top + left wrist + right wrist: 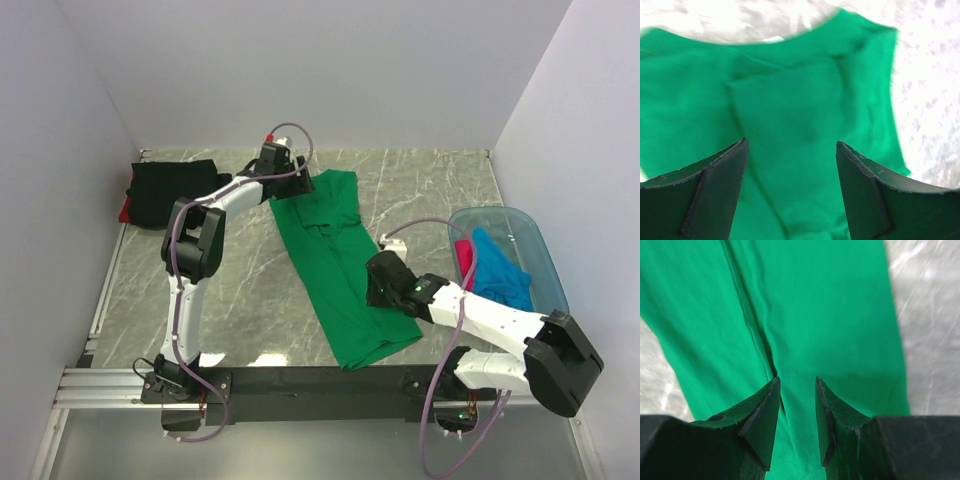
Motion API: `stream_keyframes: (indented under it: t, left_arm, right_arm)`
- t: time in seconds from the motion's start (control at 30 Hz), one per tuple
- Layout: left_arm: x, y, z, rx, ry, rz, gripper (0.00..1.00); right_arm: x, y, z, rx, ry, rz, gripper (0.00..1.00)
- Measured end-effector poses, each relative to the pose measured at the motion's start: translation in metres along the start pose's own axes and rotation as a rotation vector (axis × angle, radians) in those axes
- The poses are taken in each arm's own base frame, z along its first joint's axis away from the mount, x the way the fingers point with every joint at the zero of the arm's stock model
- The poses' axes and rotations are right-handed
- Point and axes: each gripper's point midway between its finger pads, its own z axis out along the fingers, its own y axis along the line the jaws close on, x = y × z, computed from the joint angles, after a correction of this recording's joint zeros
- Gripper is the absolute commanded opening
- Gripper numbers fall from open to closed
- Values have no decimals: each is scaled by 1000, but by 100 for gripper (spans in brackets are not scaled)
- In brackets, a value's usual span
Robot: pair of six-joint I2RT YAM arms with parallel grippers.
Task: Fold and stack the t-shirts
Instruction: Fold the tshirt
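We had the marble table (230, 290) under everything, and across its middle lay the green shirt (335, 270), a long narrow strip running from the far side down toward the near edge, sides folded in. At the right edge sat the tub (535, 245), with a blue shirt (500, 272) and a pink shirt (464, 252) bundled inside it. Over in the far left corner we saw the black shirt (170, 192) resting on the table, and a bit of red shirt (125, 212) poked out under its left edge.

Now the claws. The left gripper (298, 186) hung over the far end of the green strip, by the collar. From its wrist view the left gripper (791, 145) stood released, its jaws wide apart with nothing between them, only the green cloth (805, 115) and its creases below. The right gripper (374, 292) was over the strip's right edge, nearer the near end. In its own view the right gripper (796, 382) had its jaws parted by a narrow gap, gripping nothing, while a fold line in the green cloth (815, 315) ran straight toward that gap.
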Motion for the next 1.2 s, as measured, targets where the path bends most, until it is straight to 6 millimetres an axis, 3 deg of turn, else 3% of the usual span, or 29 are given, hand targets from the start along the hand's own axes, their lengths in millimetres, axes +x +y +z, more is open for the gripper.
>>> stream_keyframes:
  t: [0.17,0.37,0.57,0.83,1.2]
  left_arm:
    - [14,-20,-2,20,15,25,77]
    - [26,-12,-1,1,48,21,77]
    - [35,-2,8,-18,73,13,77]
    - [23,-9,22,2,55,24,77]
    - [11,-22,41,65,45,50,77]
  right_arm:
    - [32,2,4,22,80,-26,41]
    - [57,6,11,52,147,-57,41]
    - [63,30,12,27,157,-90,41]
    - [73,72,12,-25,200,-127,41]
    - [73,91,15,-52,221,-132,42]
